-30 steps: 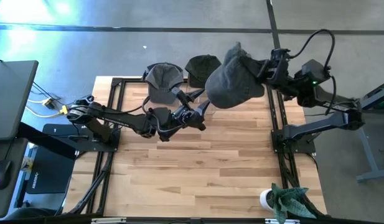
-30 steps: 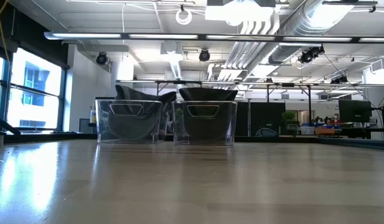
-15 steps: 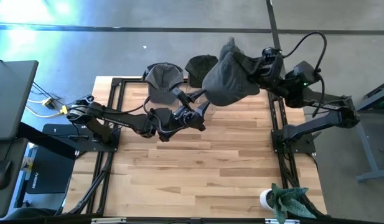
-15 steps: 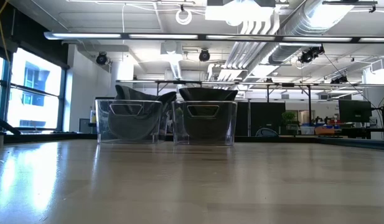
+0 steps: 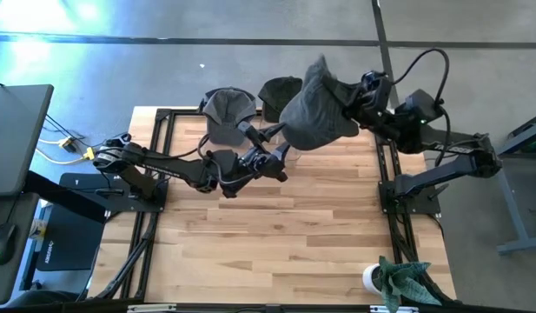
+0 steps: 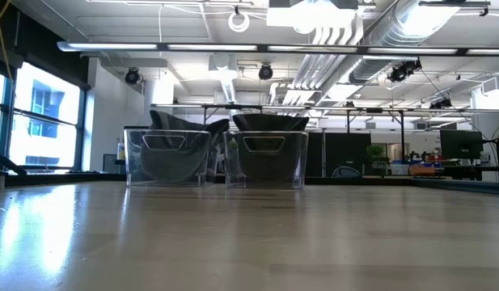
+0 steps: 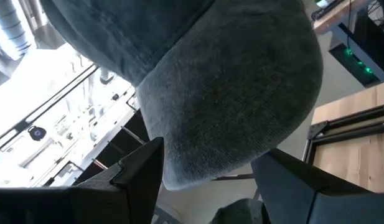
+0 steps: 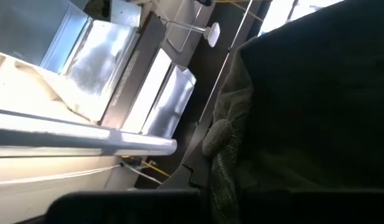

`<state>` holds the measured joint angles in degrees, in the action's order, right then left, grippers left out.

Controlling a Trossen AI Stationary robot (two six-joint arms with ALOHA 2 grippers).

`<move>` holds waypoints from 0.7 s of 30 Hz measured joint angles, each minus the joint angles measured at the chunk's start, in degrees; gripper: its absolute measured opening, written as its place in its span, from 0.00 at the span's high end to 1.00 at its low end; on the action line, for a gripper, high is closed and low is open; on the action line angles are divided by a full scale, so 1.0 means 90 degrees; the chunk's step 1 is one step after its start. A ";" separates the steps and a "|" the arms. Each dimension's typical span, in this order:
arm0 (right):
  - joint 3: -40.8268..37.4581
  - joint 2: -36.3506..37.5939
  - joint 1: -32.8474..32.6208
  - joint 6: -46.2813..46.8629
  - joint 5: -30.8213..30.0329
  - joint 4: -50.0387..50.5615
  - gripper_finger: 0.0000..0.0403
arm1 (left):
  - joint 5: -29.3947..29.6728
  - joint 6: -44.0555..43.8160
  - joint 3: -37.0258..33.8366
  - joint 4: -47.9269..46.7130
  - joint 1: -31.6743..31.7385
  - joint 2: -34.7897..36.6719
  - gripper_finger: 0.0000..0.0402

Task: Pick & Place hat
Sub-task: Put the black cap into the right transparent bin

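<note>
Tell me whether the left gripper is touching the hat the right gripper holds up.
Cannot tell. In the left wrist view the grey hat hangs just past the open left gripper, with no contact visible; in the high view they overlap under the right gripper.

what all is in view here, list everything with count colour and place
held hat: 1, dark grey, hanging in the air from the right gripper, over the table's far edge
binned hats: 2, one grey and one darker, each in its own bin
clear bins: 2, transparent, side by side at the table's far edge
table: 1, light wood
potted plant: 1, green, near right corner of the table
monitor: 1, dark, off the table's left side
left gripper: 1, dark, below the held hat, jaws open, holding nothing
right gripper: 1, dark, at the far right, jaws shut on the held hat
</note>
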<state>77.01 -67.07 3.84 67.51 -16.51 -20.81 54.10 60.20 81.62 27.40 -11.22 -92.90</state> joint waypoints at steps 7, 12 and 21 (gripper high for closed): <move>0.0000 -0.0007 -0.0071 0.0000 -0.0083 0.0259 0.96 | -0.0035 0.0000 0.0000 -0.0012 -0.0005 0.0000 0.44; 0.0000 -0.0007 -0.0071 -0.0024 0.0012 0.0335 0.95 | -0.0047 0.0000 -0.0002 -0.0012 -0.0051 0.0000 0.56; -0.0001 -0.0007 -0.0071 -0.0051 0.0294 0.0361 0.94 | -0.0104 -0.0003 -0.0002 -0.0039 -0.0102 0.0000 0.95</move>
<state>77.00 -67.13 3.20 67.05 -13.86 -17.56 53.16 60.18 81.60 27.05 -12.14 -92.90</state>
